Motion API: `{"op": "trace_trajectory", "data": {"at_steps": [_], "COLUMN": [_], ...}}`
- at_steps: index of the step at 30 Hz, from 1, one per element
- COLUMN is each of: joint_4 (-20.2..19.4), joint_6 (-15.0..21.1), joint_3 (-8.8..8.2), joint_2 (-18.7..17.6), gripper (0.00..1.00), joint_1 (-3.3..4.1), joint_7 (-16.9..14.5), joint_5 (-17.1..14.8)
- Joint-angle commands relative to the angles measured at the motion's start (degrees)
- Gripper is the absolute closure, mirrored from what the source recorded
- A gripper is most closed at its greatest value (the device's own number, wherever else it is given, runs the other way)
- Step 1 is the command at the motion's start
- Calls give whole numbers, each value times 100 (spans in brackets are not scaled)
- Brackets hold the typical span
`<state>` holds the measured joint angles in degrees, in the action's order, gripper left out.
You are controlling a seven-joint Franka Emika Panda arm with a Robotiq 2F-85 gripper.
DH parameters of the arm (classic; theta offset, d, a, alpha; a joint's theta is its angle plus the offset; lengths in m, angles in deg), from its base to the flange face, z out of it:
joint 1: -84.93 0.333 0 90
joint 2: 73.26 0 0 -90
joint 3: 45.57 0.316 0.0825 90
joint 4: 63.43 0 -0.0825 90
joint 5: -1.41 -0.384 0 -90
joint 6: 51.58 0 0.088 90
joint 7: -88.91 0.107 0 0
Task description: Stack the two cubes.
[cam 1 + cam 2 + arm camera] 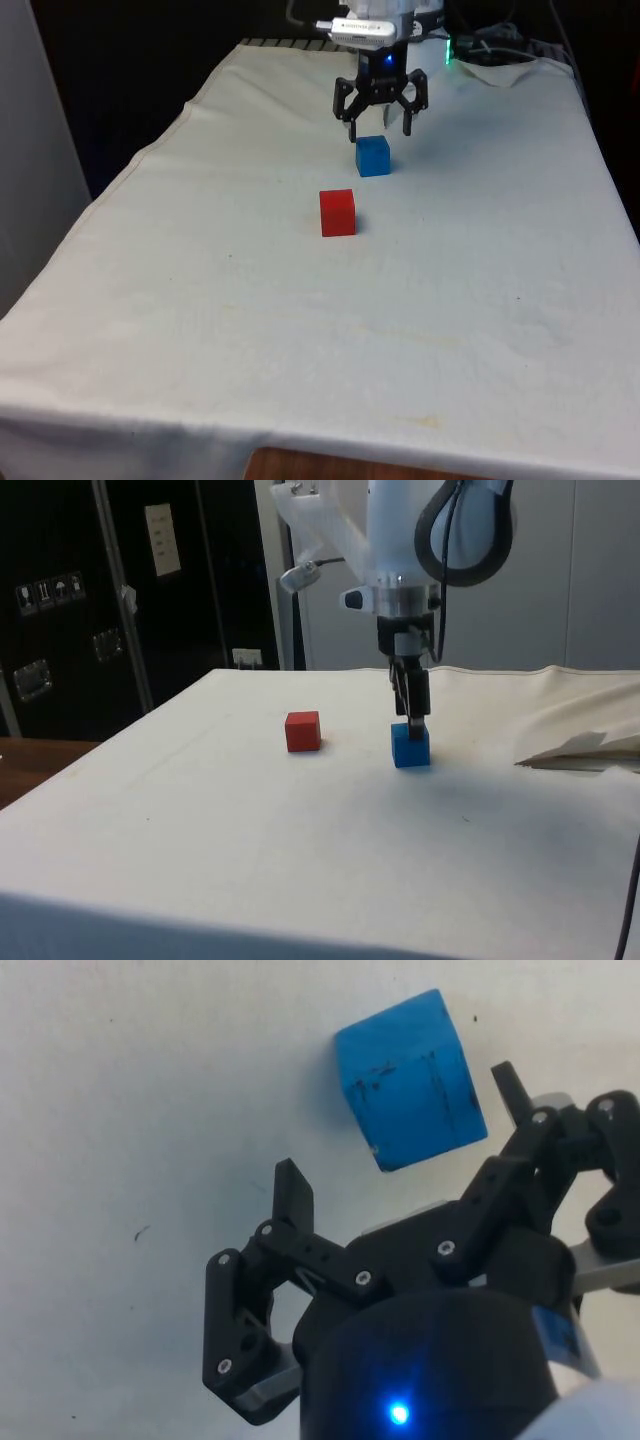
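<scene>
Nothing's been stacked yet: the blue cube [372,156] and the red cube [337,212] are both sat apart on the white cloth [300,330], red one nearer the front camera. The gripper [380,127] is held just above the blue cube with its jaws spread wide, nothing gripped. No containers are seen, so picking up and stacking is all left to be done.

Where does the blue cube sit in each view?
Front view: the blue cube sits on the cloth just below the open pincer, beyond the red cube.
Side view: the blue cube is right of the red cube, under the pincer.
Wrist view: the blue cube lies beyond the fingertips.
Shared landmark: the pincer.
</scene>
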<state>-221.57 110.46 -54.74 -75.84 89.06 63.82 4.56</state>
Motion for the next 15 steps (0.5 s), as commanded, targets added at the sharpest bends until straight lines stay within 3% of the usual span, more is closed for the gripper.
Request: {"op": "trace_trajectory", "data": {"at_steps": [1, 13, 15], "joint_4": [11, 178, 178], "joint_6": [69, 126, 34], "joint_3": [23, -34, 0], "joint_2": [-52, -367, -344], "gripper": [0, 0, 0], "joint_1": [6, 0, -6], "joint_7": [-52, 0, -40], "joint_5": [-63, 120, 34]}}
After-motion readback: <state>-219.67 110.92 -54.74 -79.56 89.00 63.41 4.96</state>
